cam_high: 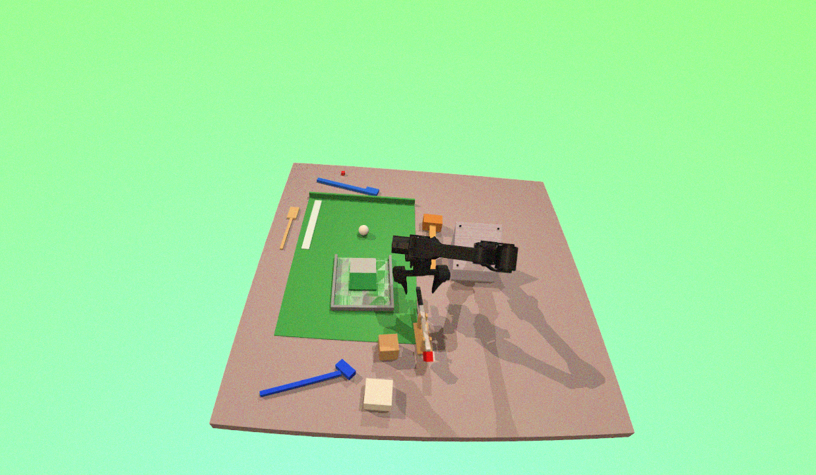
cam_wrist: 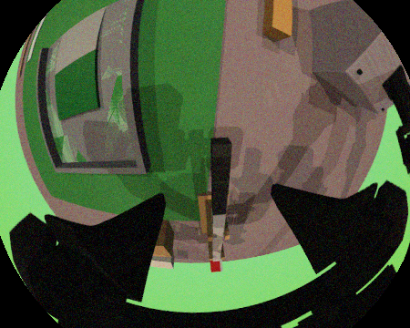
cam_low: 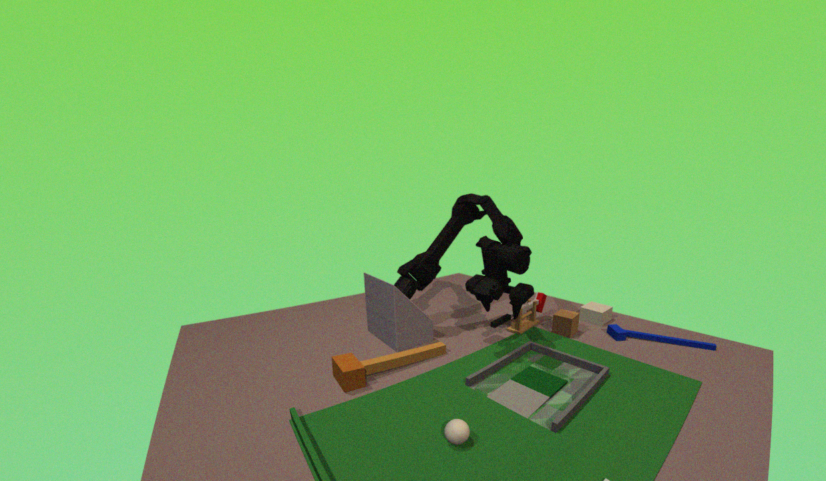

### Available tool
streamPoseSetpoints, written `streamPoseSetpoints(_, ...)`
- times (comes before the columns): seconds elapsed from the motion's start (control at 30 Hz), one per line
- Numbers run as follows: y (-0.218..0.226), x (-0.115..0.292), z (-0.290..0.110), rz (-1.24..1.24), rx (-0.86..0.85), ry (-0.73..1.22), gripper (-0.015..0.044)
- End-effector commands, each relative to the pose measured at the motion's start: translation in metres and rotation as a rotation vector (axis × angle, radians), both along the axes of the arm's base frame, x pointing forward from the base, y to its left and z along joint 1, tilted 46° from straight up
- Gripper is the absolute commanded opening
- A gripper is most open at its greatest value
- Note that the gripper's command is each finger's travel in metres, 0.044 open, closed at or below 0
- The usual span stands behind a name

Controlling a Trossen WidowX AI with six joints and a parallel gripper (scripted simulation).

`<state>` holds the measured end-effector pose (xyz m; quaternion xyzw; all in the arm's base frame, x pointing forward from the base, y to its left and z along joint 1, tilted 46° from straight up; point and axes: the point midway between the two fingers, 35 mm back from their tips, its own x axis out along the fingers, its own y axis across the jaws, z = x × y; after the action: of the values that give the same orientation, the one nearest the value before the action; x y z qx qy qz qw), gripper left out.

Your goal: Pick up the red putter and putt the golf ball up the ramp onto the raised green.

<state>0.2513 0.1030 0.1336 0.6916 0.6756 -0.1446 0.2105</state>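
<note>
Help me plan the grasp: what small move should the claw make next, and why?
Probably lower straight down over the black grip of the red putter. The claw is open and empty, and in the wrist view the grip lies centred between its fingers, with the putter on its wooden stand below.

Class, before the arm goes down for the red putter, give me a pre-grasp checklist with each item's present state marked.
1. Claw open and holding nothing: ok.
2. Red putter resting on its wooden stand, black grip end free: ok.
3. Putter's black grip lined up between the two fingers in the wrist view: ok.
4. Claw low enough to close on the grip: cannot tell; in the exterior view it looks slightly above.
5. Golf ball resting on the green mat, outside the walled ramp area: ok.
6. Tan block beside the stand, apart from the fingers: ok.
</note>
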Motion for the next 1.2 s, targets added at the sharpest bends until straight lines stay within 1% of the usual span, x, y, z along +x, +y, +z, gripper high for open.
streamPoseSetpoints(0.0,0.005,-0.002,-0.003,-0.002,0.005,0.002,0.044)
streamPoseSetpoints(0.27,0.021,-0.001,-0.019,-0.002,0.006,0.001,0.044)
streamPoseSetpoints(1.1,0.038,0.001,-0.035,-0.002,0.007,0.001,0.044)
streamPoseSetpoints(1.17,0.037,0.003,-0.032,0.0,0.008,-0.009,0.0387)
